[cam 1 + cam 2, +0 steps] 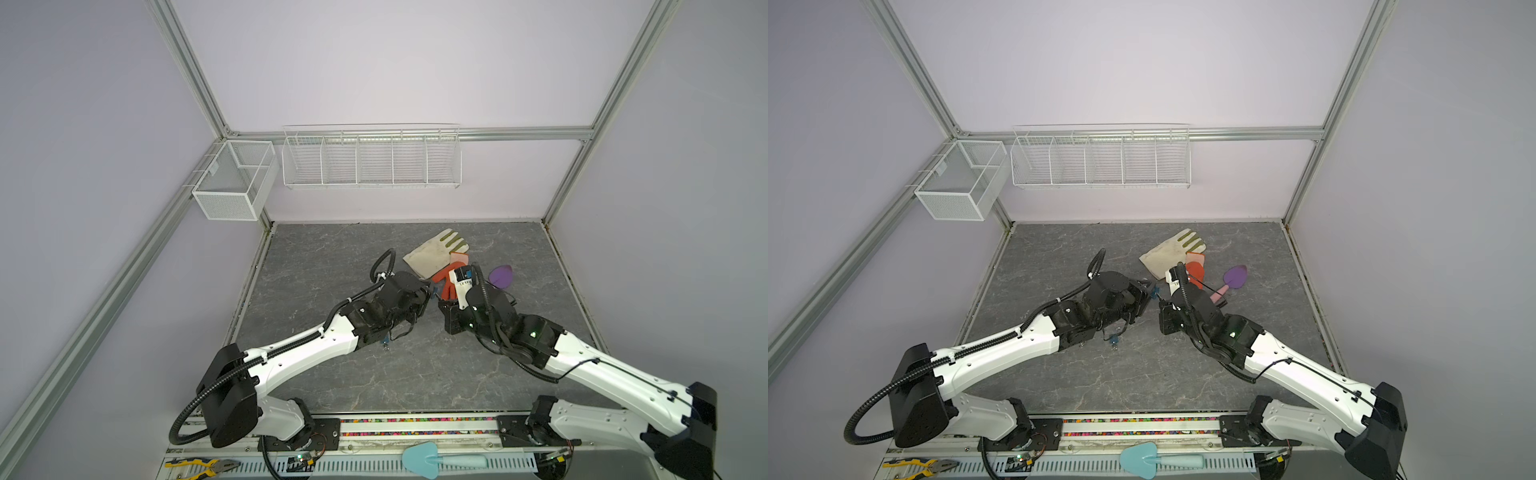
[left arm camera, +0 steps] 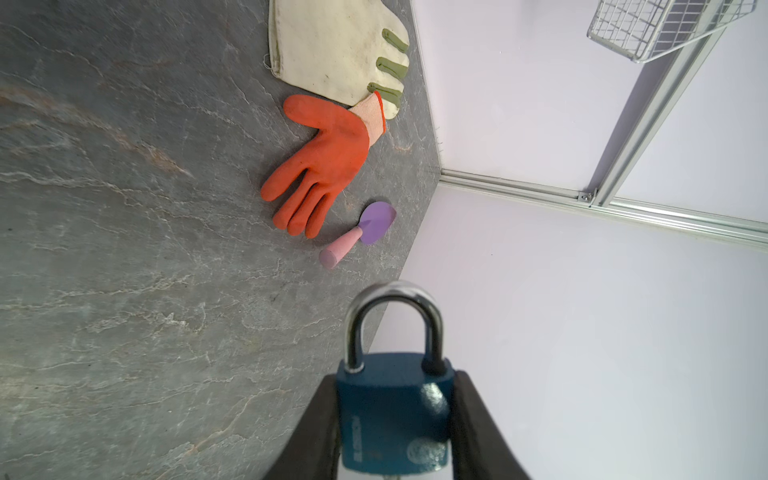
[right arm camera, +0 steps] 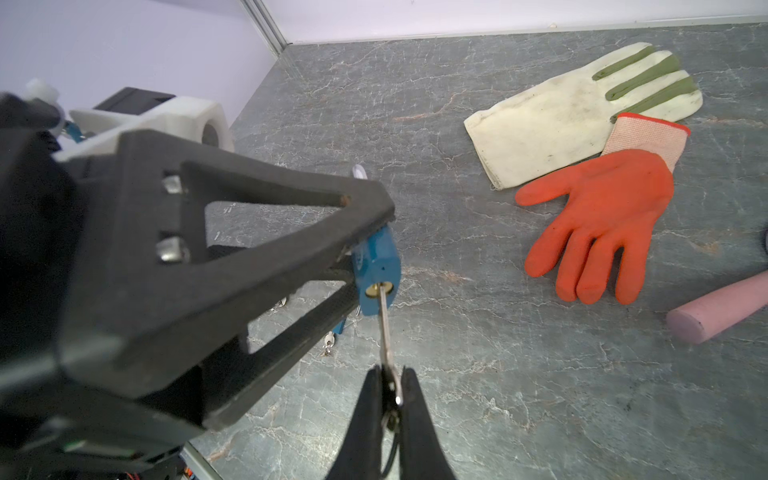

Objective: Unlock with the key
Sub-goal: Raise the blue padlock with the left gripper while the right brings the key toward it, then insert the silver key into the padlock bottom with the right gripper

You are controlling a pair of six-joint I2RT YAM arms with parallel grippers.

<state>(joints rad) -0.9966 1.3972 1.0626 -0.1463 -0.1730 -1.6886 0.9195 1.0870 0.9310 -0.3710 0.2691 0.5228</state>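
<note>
Blue padlock (image 3: 376, 266) clamped by left gripper (image 2: 395, 386), keyhole (image 3: 379, 288) facing right gripper (image 3: 390, 374) so pinched key (image 3: 384, 328) lines up, tip inside.

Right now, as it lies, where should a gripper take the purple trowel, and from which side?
Take the purple trowel by its pink handle, from straight above, jaws across its width. It lies flat on the table; the handle is round and thick, the blade thin and low. The orange glove beside it lies apart, so the jaws should probably fit.
</note>
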